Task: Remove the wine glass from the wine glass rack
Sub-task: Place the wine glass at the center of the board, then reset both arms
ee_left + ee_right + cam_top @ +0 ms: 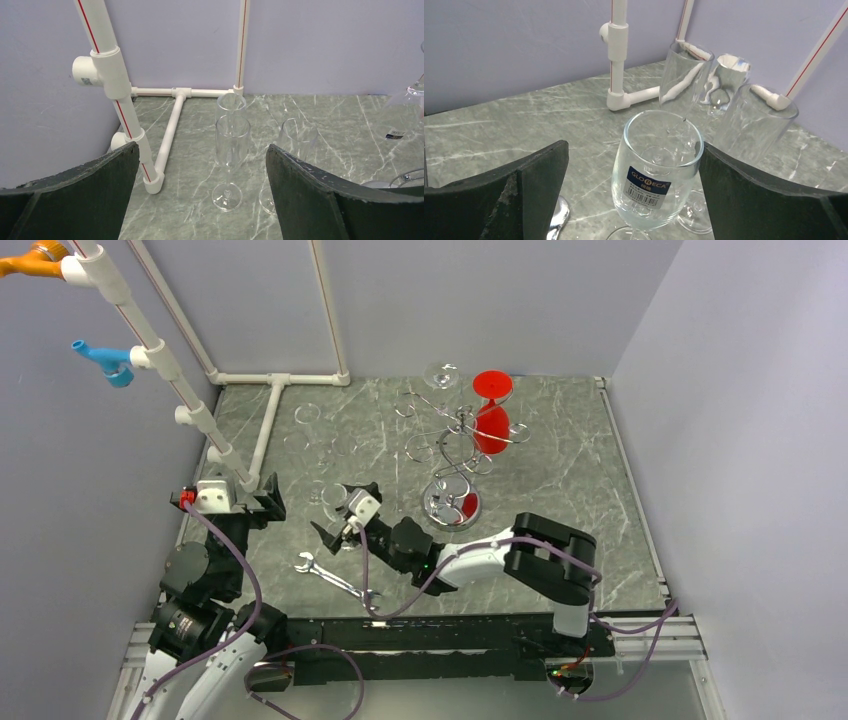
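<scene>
The chrome wire wine glass rack (452,502) stands mid-table on its shiny round base. A red wine glass (491,426) and a clear one (441,375) hang from its far arms. A clear wine glass with a blue label (659,170) stands upright on the table, off the rack; the top view shows it too (333,496). My right gripper (633,150) is open around this glass; its right finger is at the rim and its left finger is apart. My left gripper (202,147) is open and empty at the left (255,502).
Several clear flutes (231,135) stand on the table left of the rack, just beyond the labelled glass. A silver wrench (335,577) lies near the front. A white PVC pipe frame (270,420) runs along the left and back. Walls enclose the table.
</scene>
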Motion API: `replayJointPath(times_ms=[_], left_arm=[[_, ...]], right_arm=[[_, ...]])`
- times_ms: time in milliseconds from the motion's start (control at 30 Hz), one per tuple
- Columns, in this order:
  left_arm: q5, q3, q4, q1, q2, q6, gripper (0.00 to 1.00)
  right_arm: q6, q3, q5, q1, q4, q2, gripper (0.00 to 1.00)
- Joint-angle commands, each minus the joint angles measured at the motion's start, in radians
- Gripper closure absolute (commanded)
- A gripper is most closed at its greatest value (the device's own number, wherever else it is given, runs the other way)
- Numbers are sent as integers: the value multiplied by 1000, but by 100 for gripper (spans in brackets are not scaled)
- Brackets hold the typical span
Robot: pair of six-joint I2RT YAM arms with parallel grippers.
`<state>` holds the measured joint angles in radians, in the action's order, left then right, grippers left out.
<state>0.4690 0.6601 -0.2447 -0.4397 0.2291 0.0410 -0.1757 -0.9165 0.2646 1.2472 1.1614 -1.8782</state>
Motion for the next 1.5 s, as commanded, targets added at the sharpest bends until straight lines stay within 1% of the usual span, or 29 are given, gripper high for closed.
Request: replayJointPath(times_ms=[0,200,333,467,600,700,800,900,1067,1267,1333,1467], left_arm=[[17,-2,37,4,8,10,1],[22,-2,36,4,7,11,0],[25,-2,36,4,7,11,1],[31,-1,33,4,10,8,1],[32,-1,31,4,12,9,1],[33,-1,29,4,15,7,1],[31,0,28,4,18,7,1],[31,3,24,4,23,5,0],[25,2,25,4,32,1,1],[23,4,20,4,48,-3,1],[19,4,21,4,56,-4,0],[13,6,17,4,76,-6,1]], right_arm=[[-87,3,58,52,-3,109,0],[-149,-23,98,116,-125,209,0],[-177,-72,132,148,-271,289,0],[-251,-134,237,200,-356,358,0],[-207,-226,346,218,-539,416,0],[-195,-238,408,219,-597,469,0],[-160,-273,537,217,-670,523,0],[-196,-304,663,216,-702,572,0],[-191,-251,772,211,-691,733,0],[-100,-229,835,152,-867,880,0],[-125,-211,858,146,-887,908,0],[-167,-152,921,144,-851,981,0]])
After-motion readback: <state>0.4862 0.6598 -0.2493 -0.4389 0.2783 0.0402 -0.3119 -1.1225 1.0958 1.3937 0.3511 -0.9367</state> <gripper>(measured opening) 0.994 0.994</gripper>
